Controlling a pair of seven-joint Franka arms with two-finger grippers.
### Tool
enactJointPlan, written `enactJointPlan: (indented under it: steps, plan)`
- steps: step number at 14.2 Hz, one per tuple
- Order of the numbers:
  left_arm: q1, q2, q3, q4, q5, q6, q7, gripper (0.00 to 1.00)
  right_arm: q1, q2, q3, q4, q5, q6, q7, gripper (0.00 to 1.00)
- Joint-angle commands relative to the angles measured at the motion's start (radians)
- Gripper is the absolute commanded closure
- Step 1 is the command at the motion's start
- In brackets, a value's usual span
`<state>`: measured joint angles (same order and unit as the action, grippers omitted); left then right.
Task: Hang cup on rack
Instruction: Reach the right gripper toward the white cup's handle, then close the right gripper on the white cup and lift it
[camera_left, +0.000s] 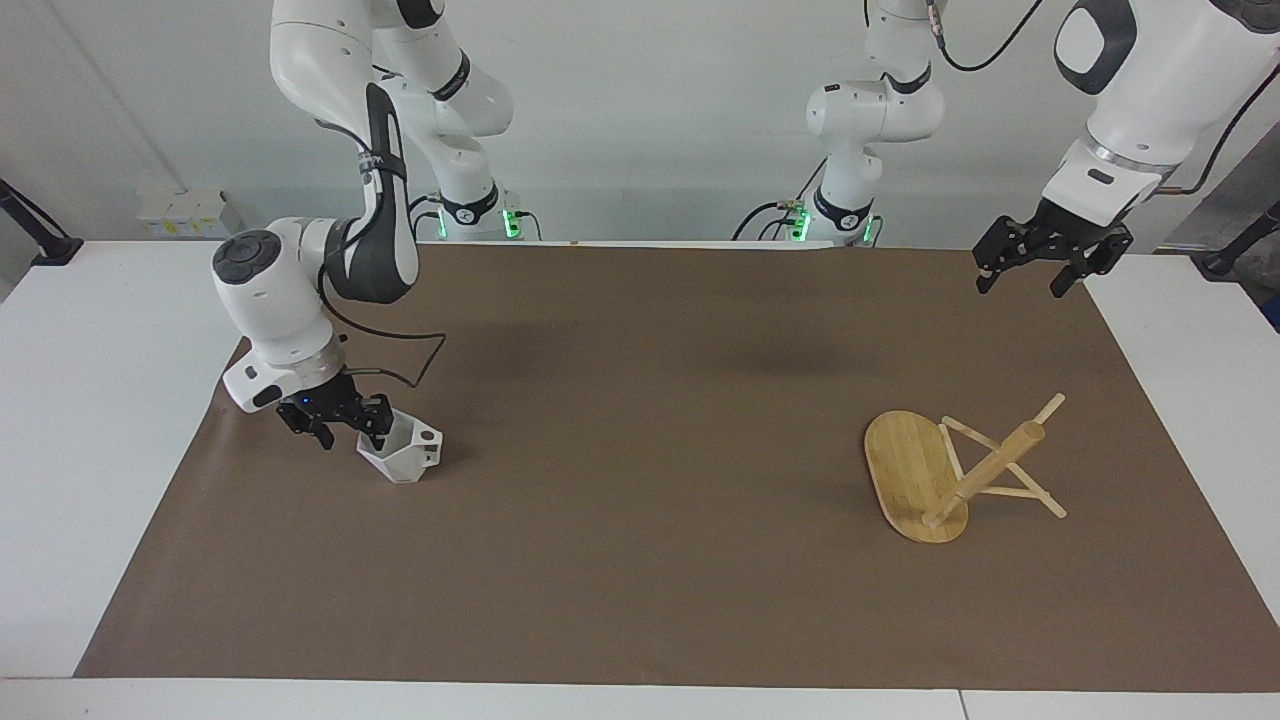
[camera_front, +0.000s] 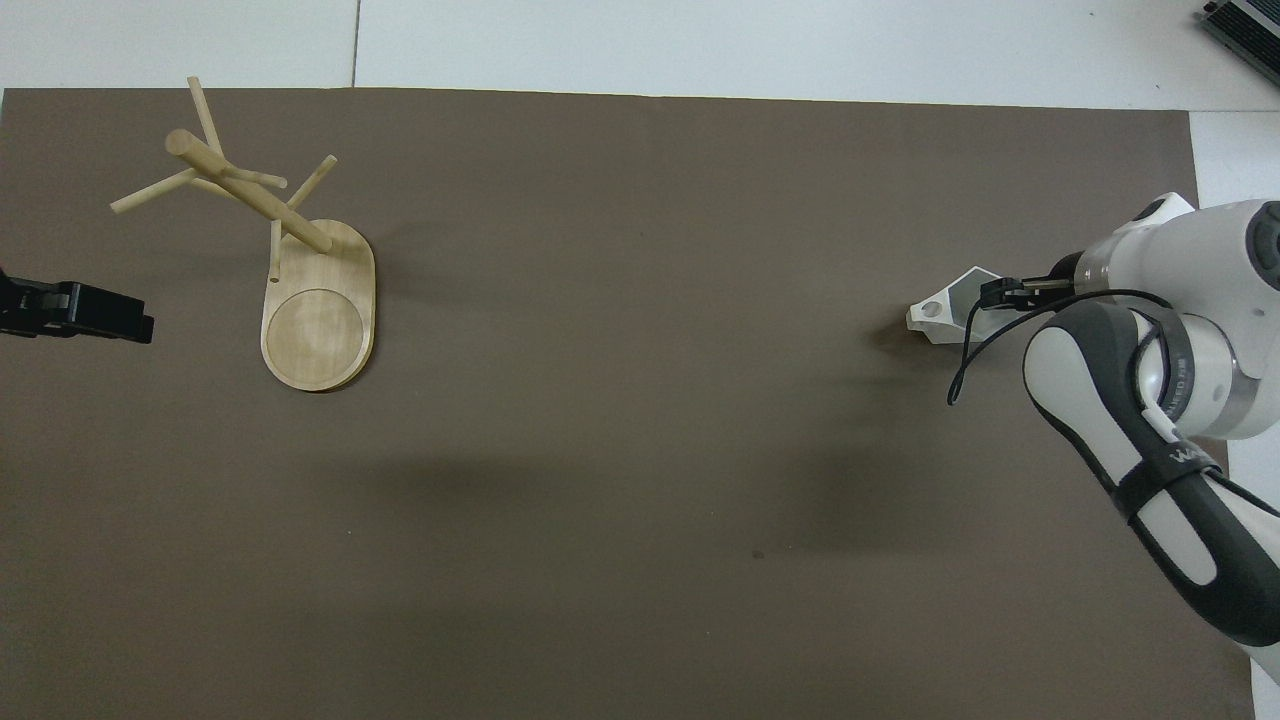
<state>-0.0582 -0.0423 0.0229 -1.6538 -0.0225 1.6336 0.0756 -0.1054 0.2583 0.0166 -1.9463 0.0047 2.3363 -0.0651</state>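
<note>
The white faceted cup (camera_left: 408, 458) stands on the brown mat (camera_left: 640, 560) toward the right arm's end, its handle pointing toward the rack. It also shows in the overhead view (camera_front: 942, 311). My right gripper (camera_left: 348, 436) is open and low at the cup's rim, with one finger inside the cup and the other outside its wall; it shows in the overhead view (camera_front: 1000, 295). The bamboo rack (camera_left: 915, 475) stands toward the left arm's end, its post (camera_left: 985, 472) slanting in the view; it shows in the overhead view (camera_front: 318, 310). My left gripper (camera_left: 1035, 270) waits open, raised over the mat's end.
The brown mat covers most of the white table (camera_left: 80, 420). The rack's thin pegs (camera_left: 1030, 495) stick out toward the left arm's end. A dark device (camera_front: 1245, 25) sits at the table's corner farthest from the robots, toward the right arm's end.
</note>
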Motion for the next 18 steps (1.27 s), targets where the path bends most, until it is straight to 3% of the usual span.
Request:
enactJointPlan:
  steps: [1,2,8,12,16,18]
  plan:
    - [0.011,-0.028,-0.006,-0.032,0.016,0.011,0.004,0.0,-0.004,-0.005,0.006,-0.01,0.014,0.005,0.015,0.91]
    - [0.011,-0.028,-0.006,-0.032,0.016,0.011,0.004,0.0,-0.004,-0.005,0.006,-0.008,0.014,0.002,0.015,1.0]
    - [0.011,-0.028,-0.006,-0.032,0.016,0.009,0.004,0.0,-0.004,0.001,0.006,0.016,0.014,-0.031,0.016,1.0]
    - [0.011,-0.028,-0.006,-0.032,0.016,0.009,0.004,0.0,-0.004,0.01,0.031,0.119,0.02,-0.151,0.015,1.0]
    - [0.011,-0.028,-0.008,-0.032,0.016,0.009,0.004,0.0,-0.004,0.007,0.049,0.248,0.228,-0.311,0.005,1.0]
    - [0.011,-0.028,-0.006,-0.032,0.016,0.009,0.004,0.0,-0.004,0.004,0.072,0.253,0.376,-0.336,0.001,1.0]
